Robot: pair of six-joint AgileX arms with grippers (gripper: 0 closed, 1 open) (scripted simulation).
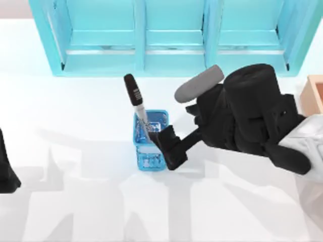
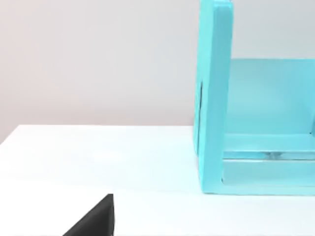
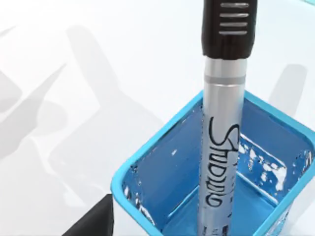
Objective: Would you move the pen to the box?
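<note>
The pen (image 1: 135, 98) stands tilted in a small translucent blue cup (image 1: 151, 160) at the table's middle, its black cap up and leaning toward the back. In the right wrist view the pen (image 3: 221, 123) rises from the cup (image 3: 147, 172), showing dark print on its grey barrel. My right gripper (image 1: 161, 151) is open right beside the cup's right side, level with its rim and not holding the pen. One of its fingertips (image 3: 93, 221) sits just outside the cup. A corner of the light-brown box (image 1: 314, 93) shows at the right edge.
A big cyan shelf unit (image 1: 171, 35) spans the back of the table; its end wall (image 2: 214, 98) fills part of the left wrist view. My left gripper (image 1: 6, 169) is parked at the left edge. The right arm's bulk lies between cup and box.
</note>
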